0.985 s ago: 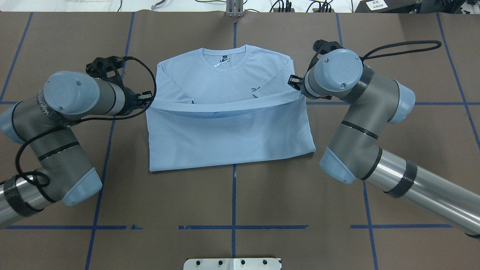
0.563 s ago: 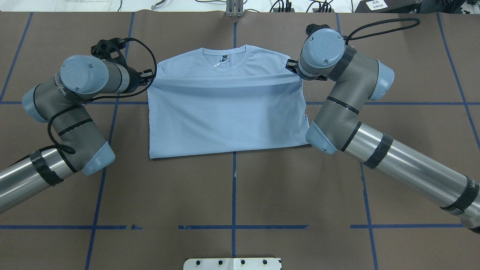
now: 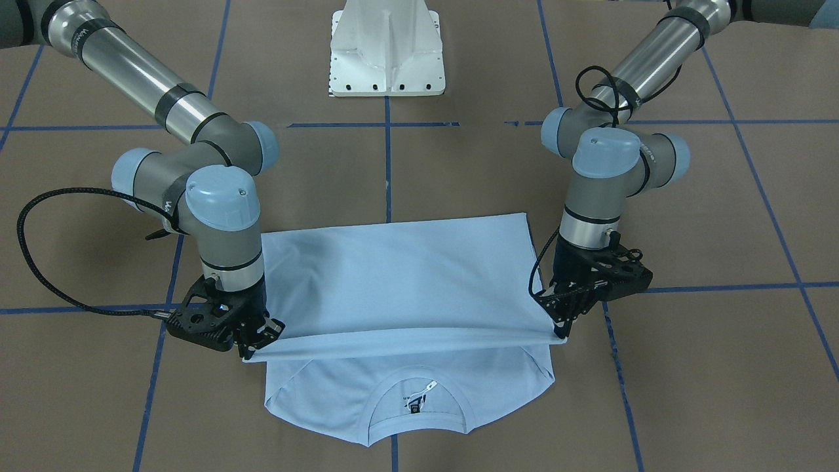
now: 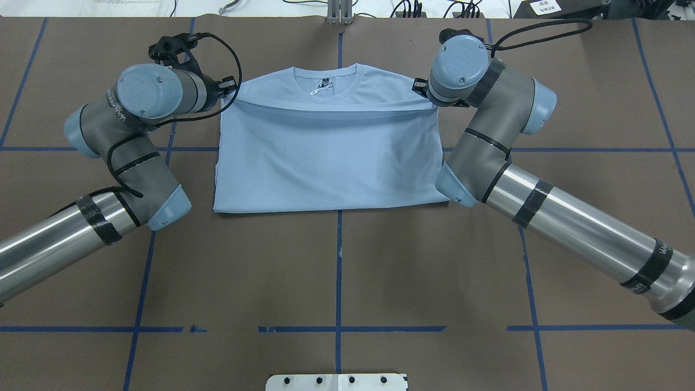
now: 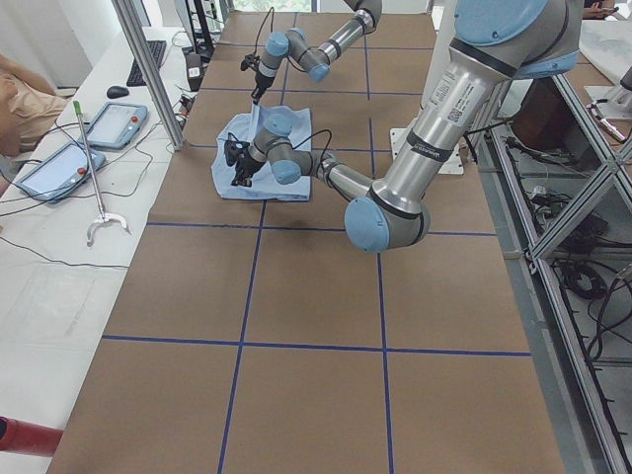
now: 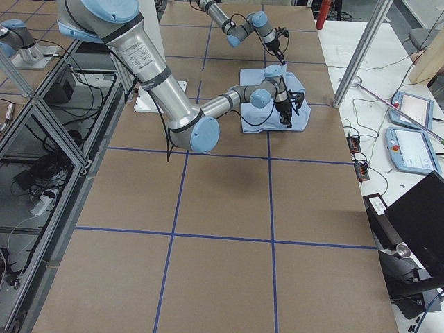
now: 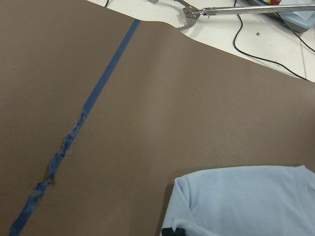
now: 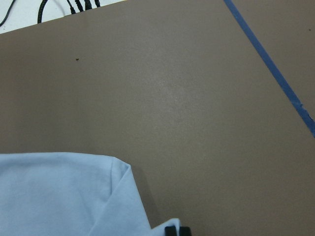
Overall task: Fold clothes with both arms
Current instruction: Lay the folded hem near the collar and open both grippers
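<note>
L gripper (image 3: pixel 561 333) & R gripper (image 3: pixel 253 351) both clamped tight on T-shirt (image 3: pixel 393 275) hem (image 3: pixel 400 336); risk: uneven pull/release, cloth slips out, fold lands skewed.

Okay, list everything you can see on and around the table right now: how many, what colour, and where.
T-shirt: one, light blue, far middle of the table, lower half folded up over the chest, collar showing.
table: one, brown cover with a blue tape grid.
base plate: one, white, on the robot's side of the table.
tablets: two, light blue-grey, on the white side bench.
left arm: one, silver-grey with light blue caps, beside the shirt.
right arm: one, same colours, on the opposite side.
left gripper: one, black, shut on a corner of the folded-over edge.
right gripper: one, black, shut on the other corner.
</note>
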